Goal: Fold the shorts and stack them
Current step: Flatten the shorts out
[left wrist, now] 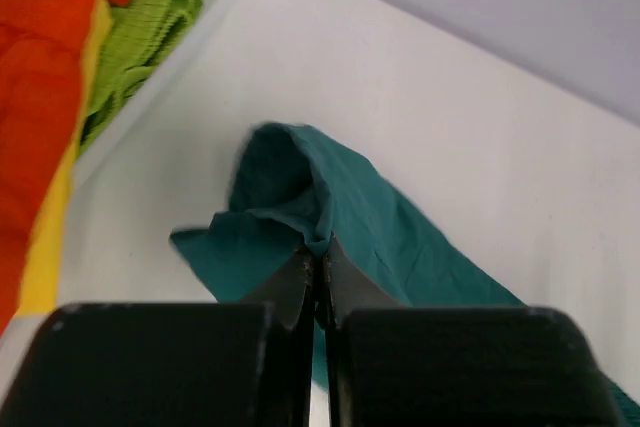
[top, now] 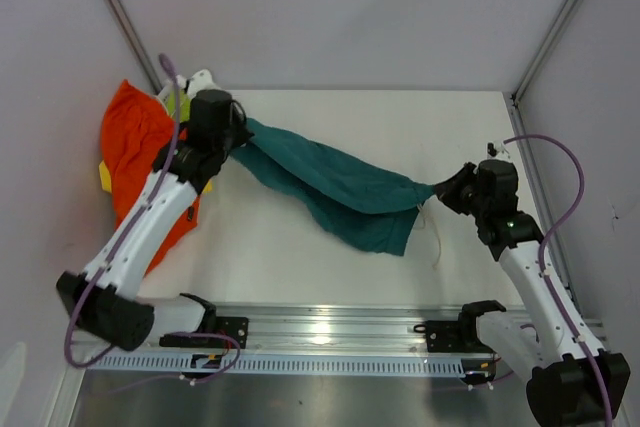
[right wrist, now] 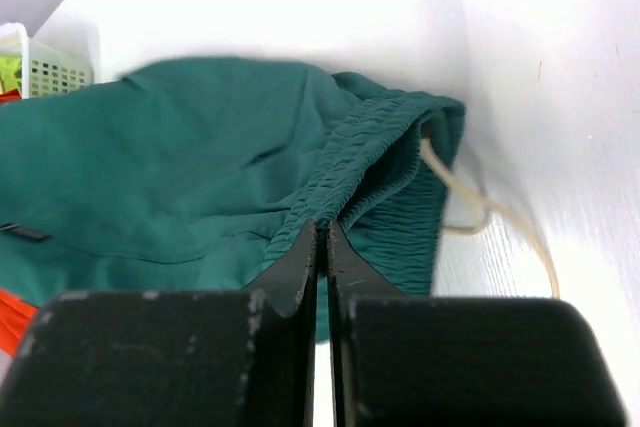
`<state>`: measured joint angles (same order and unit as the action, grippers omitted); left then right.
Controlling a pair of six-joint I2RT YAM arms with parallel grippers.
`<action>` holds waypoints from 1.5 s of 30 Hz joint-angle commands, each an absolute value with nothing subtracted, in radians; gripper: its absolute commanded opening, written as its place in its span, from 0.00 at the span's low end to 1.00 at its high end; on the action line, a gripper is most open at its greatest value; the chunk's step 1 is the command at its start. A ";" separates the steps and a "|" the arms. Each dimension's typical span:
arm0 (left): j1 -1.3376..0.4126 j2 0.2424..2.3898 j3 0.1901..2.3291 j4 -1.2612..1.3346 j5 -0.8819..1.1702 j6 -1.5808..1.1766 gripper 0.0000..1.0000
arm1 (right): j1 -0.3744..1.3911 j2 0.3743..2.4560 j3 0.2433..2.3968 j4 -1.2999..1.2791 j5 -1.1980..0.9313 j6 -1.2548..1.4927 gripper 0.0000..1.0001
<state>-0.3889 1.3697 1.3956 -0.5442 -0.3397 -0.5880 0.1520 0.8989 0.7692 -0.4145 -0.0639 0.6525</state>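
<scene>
Asker: Overhead view, where are the teal shorts?
Watcher: Strung across the white surface between both arms. The left pincer pinches one end beside the orange shorts; the right pincer pinches the other.
Asker: Left wrist view?
Watcher: Jaws pressed together on a teal fold; lime-green shorts and a yellow pair lie to the left, with the orange.
Asker: Right wrist?
Watcher: Jaws clamped on the gathered waistband, a white drawstring trailing alongside.
</scene>
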 commanded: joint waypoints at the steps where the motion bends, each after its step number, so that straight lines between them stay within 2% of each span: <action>1: -0.381 1.241 1.270 -0.583 -0.423 -0.696 0.00 | 0.146 0.894 0.731 -0.384 -0.090 0.637 0.00; 9: -0.371 1.163 1.036 -0.555 -0.440 -0.784 0.00 | 0.143 0.916 0.598 -0.302 -0.172 0.670 0.00; 23: -0.334 1.143 1.006 -0.537 -0.456 -0.818 0.00 | 0.184 0.903 0.397 -0.190 -0.232 0.745 0.00; 24: -0.333 1.141 1.002 -0.535 -0.454 -0.819 0.00 | 0.190 0.914 0.387 -0.183 -0.232 0.758 0.02; 26: -0.327 1.135 0.996 -0.529 -0.449 -0.824 0.00 | 0.207 0.920 0.365 -0.173 -0.230 0.768 0.13; 27: -0.325 1.128 0.993 -0.526 -0.448 -0.824 0.00 | 0.213 0.917 0.359 -0.172 -0.229 0.772 0.34; 30: -0.324 1.118 0.983 -0.523 -0.451 -0.825 0.00 | 0.254 0.864 0.333 -0.187 -0.200 0.805 0.70; 32: -0.324 1.109 0.976 -0.514 -0.449 -0.828 0.00 | 0.291 0.833 0.322 -0.207 -0.158 0.845 0.79; 37: -0.324 1.112 0.969 -0.514 -0.442 -0.833 0.00 | 0.363 0.779 0.305 -0.222 -0.111 0.933 0.81; 41: -0.324 1.108 0.951 -0.499 -0.433 -0.838 0.00 | 0.396 0.736 0.275 -0.195 -0.049 1.012 0.73; 45: -0.324 1.098 0.940 -0.499 -0.437 -0.845 0.00 | 0.420 0.733 0.256 -0.161 0.038 1.092 0.72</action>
<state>-0.3347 1.1336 0.9493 -0.5331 -0.4240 -0.8143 0.3996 0.7433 0.2687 -0.2092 -0.0772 0.9890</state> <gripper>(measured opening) 0.005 0.719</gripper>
